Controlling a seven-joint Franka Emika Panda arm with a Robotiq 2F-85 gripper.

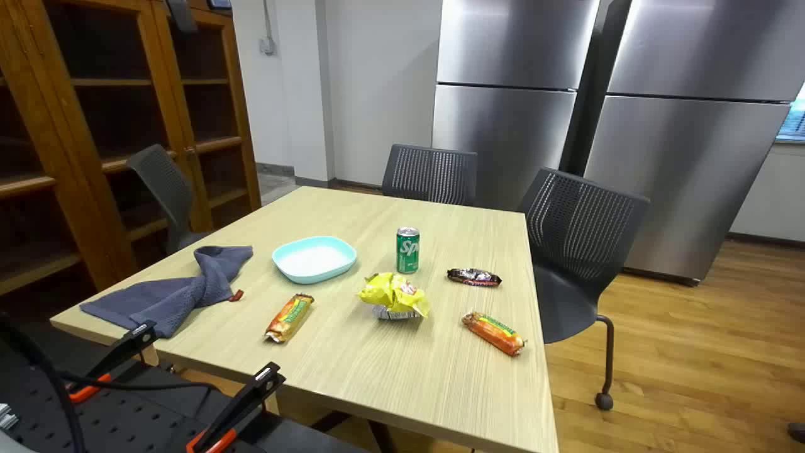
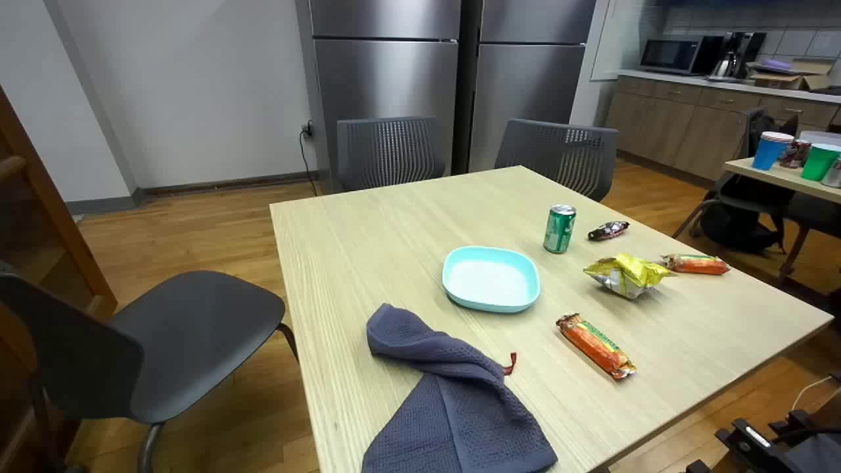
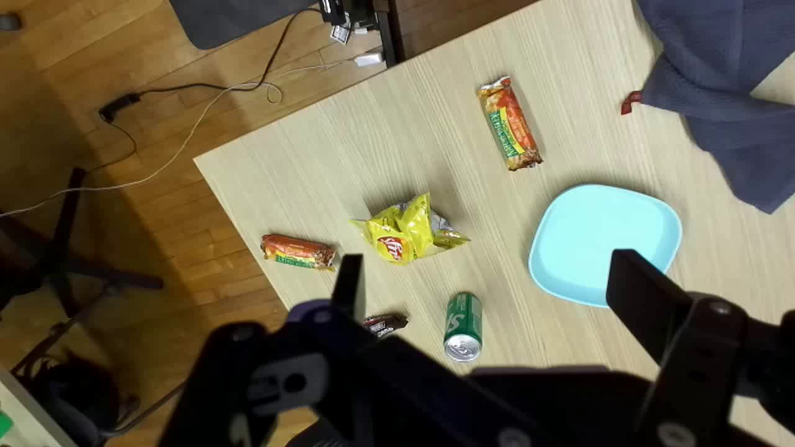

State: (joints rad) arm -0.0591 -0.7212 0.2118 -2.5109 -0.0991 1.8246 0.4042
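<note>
My gripper is open and empty, high above the table, its two dark fingers wide apart in the wrist view. A green Sprite can stands upright on the table and shows between the fingers; it is also in both exterior views. A crumpled yellow chip bag lies near it. A dark candy wrapper is partly hidden behind the left finger. An orange granola bar lies near the table corner, another granola bar farther up. The right finger overlaps a light blue tray.
A dark blue cloth with a red tag lies by the tray on the wooden table. Dark chairs surround the table. Clamps sit at the robot's base near the table edge. Cables lie on the floor.
</note>
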